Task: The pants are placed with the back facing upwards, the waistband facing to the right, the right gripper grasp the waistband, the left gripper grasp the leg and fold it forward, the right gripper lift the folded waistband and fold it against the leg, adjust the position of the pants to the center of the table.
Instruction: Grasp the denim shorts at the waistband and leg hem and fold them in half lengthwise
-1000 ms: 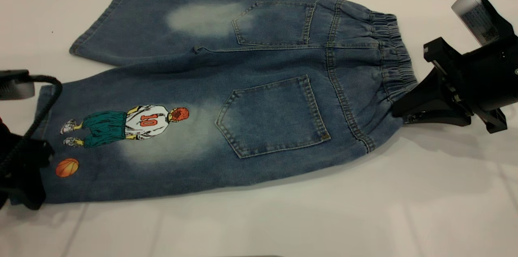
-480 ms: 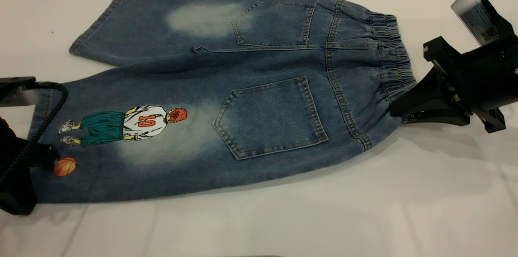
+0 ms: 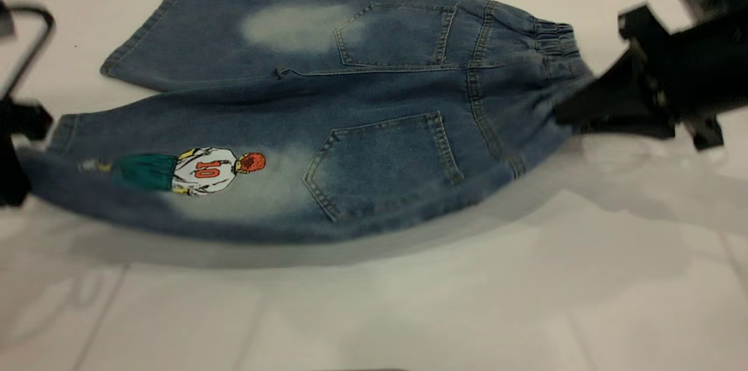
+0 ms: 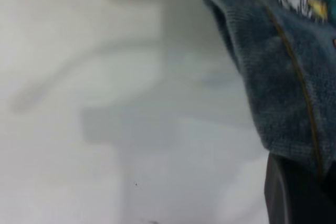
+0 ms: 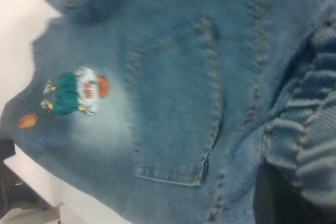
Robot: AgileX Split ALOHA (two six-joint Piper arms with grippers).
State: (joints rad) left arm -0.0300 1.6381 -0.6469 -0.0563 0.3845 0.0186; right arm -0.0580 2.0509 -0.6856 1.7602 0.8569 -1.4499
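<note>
Right gripper (image 3: 564, 114) is clamped on the waistband (image 3: 555, 44) of the pants (image 3: 327, 120); left gripper (image 3: 17, 184) is clamped on the near leg hem (image 4: 294, 129). Near edge of the pants is raised off the table (image 3: 409, 312), casting a shadow; far leg lies flat.
</note>
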